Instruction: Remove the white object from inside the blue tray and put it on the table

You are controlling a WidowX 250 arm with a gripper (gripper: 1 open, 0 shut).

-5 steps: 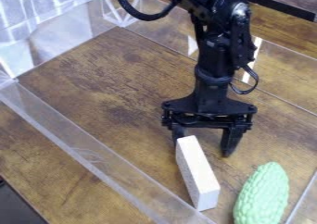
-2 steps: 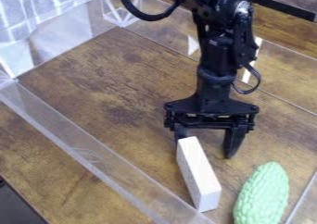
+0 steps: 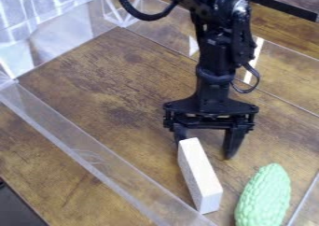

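The white object (image 3: 199, 174) is a small rectangular slab standing on its long narrow edge on the dark brown wooden table (image 3: 112, 80), near the front right. My black gripper (image 3: 208, 138) points down just behind the slab's far end. It is open and empty, with one finger (image 3: 185, 134) left of that end and the other (image 3: 232, 142) to the right. Whether the fingers touch the slab cannot be told. No blue tray shows in this view.
A green bumpy oval lump (image 3: 264, 197) lies right of the slab at the frame's lower right. A clear plastic wall (image 3: 75, 141) runs along the table's left and front sides. A light tiled surface (image 3: 37, 10) shows at the back left.
The arm and gripper have barely shifted. The white slab and the green lump lie where they were.
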